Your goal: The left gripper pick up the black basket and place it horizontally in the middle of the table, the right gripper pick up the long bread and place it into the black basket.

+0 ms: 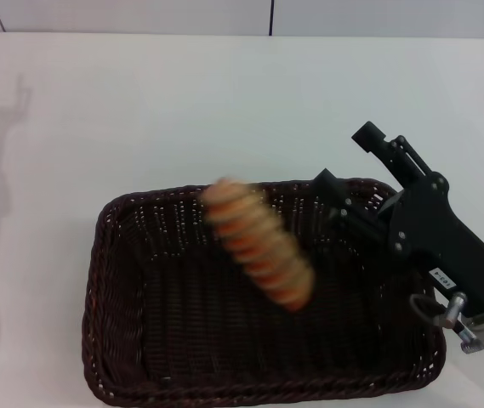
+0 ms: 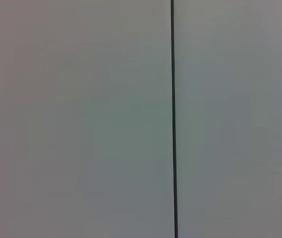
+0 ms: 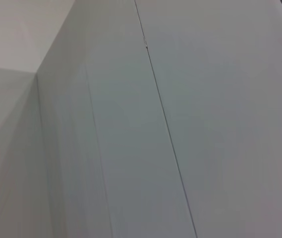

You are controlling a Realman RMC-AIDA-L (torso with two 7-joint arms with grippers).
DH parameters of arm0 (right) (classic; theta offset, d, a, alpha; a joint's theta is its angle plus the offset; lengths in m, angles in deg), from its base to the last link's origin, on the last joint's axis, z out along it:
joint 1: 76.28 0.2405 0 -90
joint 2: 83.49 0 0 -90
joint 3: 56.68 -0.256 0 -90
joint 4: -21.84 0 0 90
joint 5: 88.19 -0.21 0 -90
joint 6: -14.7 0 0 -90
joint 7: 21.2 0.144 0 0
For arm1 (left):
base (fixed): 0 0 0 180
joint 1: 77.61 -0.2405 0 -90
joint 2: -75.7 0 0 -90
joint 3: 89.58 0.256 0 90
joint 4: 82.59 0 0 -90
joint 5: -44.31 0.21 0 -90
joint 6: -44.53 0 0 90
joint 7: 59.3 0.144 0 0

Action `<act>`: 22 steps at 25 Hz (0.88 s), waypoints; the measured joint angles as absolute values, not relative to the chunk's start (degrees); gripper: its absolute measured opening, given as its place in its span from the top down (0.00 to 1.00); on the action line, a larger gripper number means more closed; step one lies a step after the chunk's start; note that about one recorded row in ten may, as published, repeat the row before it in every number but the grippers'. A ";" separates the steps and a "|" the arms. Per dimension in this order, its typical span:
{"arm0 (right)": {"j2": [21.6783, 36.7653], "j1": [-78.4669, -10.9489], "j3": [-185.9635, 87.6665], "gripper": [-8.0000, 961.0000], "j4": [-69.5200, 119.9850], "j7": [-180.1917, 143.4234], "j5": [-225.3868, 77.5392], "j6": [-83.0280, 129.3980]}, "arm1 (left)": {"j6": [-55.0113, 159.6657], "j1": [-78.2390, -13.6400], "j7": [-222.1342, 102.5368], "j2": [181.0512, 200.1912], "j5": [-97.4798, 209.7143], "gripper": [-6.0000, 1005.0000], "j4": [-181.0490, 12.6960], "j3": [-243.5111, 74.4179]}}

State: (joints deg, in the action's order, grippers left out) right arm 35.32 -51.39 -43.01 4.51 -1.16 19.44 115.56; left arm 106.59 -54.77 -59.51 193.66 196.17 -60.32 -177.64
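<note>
Dark brown-black woven wicker makes up the large rectangular basket (image 1: 122,340), which lies lengthwise across the near middle of the plain white table (image 1: 182,110), its braided rim and sloped sides in plain sight from the head view. Over its open inside is the elongated tan bread loaf with orange-brown crosswise ridges (image 1: 259,244), slanting from the far rim toward the basket's centre; its outline is blurred, and whether it touches the basket floor cannot be told. Just beside the loaf on the robot's right, the black angular right pincer (image 1: 344,174) reaches over the basket's far right corner. Its two fingers stand apart, one tip near the rim close to the loaf's lower end, the other farther back above the table, and neither touches the bread. No left pincer appears in any view. Both wrist views show only pale grey wall panels (image 2: 81,119) crossed by a thin dark seam (image 2: 173,119).
</note>
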 joint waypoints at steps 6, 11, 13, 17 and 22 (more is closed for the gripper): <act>35.38 -57.00 -51.60 0.16 5.94 -4.74 17.86 120.04 | 106.83 -55.97 -59.73 193.66 196.20 0.21 -60.35 -177.65; 35.38 -65.44 -66.33 0.12 9.12 -6.99 8.59 123.58 | 107.37 -59.06 -59.74 193.65 196.18 0.21 -60.20 -177.63; 35.43 -68.14 -70.99 0.12 10.24 -6.83 2.21 123.64 | 107.89 -60.14 -59.68 193.65 196.19 0.21 -60.41 -177.74; 35.67 -71.34 -75.90 0.12 11.63 -6.76 -10.98 121.55 | 108.90 -62.33 -59.79 193.66 196.18 0.22 -61.84 -177.86; 35.71 -72.59 -76.22 0.12 12.46 -6.64 -20.38 118.51 | 111.23 -63.88 -60.00 194.03 195.64 0.22 -64.87 -178.18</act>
State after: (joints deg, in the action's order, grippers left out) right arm 35.71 -72.59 -76.22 12.46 -6.64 -20.38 118.51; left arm 111.23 -63.88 -60.00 194.03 195.64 -64.87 -178.18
